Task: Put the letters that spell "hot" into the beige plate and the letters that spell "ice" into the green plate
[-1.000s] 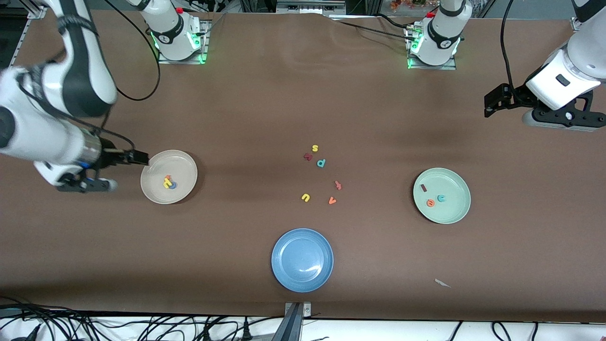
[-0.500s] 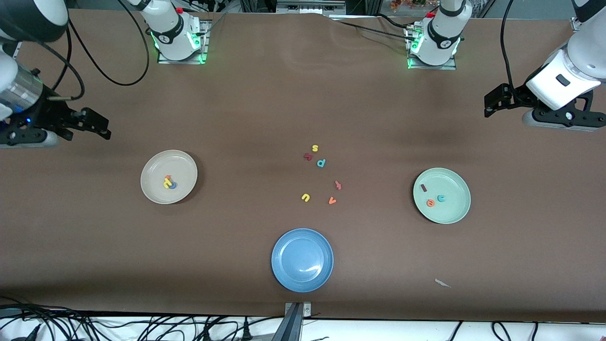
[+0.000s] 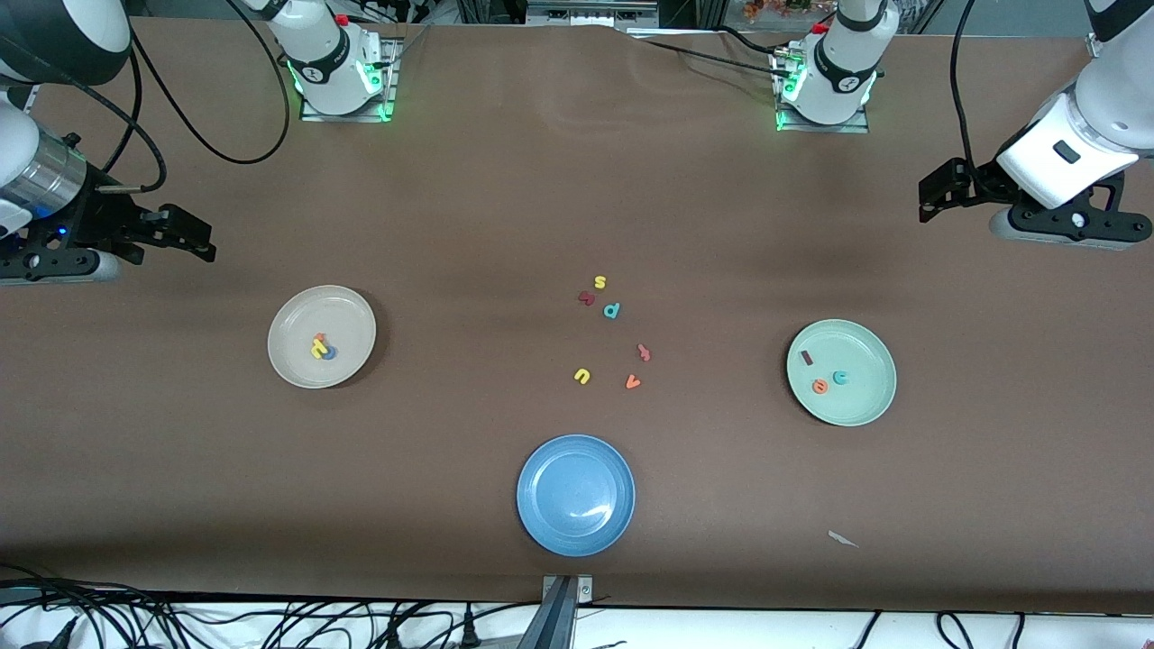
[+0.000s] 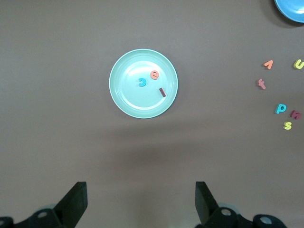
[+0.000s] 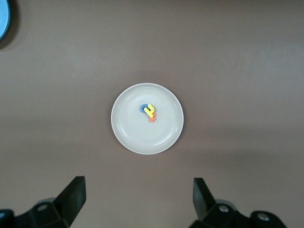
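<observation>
Well, here's how it stands:
Beige plate: h, o and t piled near its middle.
Green plate: i, c and e in it, apart.
My right claw: spread, empty, over the beige plate.
My left claw: spread, empty, over its end, green plate nearer the camera.
Next: nothing left to fetch, I reckon; strays stay mid-table.

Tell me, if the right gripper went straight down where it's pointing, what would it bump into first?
Probably the beige plate. The right gripper is open and aims down at the beige plate, though depth is hard to judge.
</observation>
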Available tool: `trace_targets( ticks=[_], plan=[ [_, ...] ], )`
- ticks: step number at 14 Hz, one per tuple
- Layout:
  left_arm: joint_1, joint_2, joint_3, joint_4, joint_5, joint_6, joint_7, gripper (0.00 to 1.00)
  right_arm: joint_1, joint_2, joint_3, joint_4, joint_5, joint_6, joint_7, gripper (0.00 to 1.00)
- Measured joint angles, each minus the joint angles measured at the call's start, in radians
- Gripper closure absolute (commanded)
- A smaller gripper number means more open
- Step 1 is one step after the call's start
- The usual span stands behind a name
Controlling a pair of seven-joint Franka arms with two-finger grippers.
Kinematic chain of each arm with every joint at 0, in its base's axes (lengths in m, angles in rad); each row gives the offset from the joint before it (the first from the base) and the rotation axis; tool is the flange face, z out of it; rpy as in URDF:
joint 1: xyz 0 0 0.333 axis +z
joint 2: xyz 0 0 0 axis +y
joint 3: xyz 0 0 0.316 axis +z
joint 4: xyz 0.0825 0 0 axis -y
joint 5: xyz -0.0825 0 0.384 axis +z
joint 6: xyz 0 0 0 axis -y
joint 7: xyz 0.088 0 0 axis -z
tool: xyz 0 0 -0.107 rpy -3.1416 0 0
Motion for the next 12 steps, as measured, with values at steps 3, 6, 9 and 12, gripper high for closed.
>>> trace_targets(
  ticks=[3, 6, 9, 12],
  plan=[
    [0.002, 0.000, 0.002, 0.004, 0.000, 0.000, 0.000, 0.00, 0.000, 0.008, 0.000, 0.035, -0.019, -0.050, -0.001, 0.00],
    [0.004, 0.000, 0.003, 0.008, 0.000, 0.000, 0.000, 0.00, 0.000, 0.027, 0.001, 0.072, -0.037, -0.088, -0.001, 0.00],
    [0.004, 0.000, 0.003, 0.008, 0.000, 0.000, 0.000, 0.00, 0.000, 0.038, 0.001, 0.083, -0.038, -0.093, -0.001, 0.00],
    [0.004, 0.000, 0.003, 0.008, 0.000, 0.000, 0.000, 0.00, 0.000, 0.038, 0.001, 0.083, -0.038, -0.095, -0.001, 0.00]
  ],
)
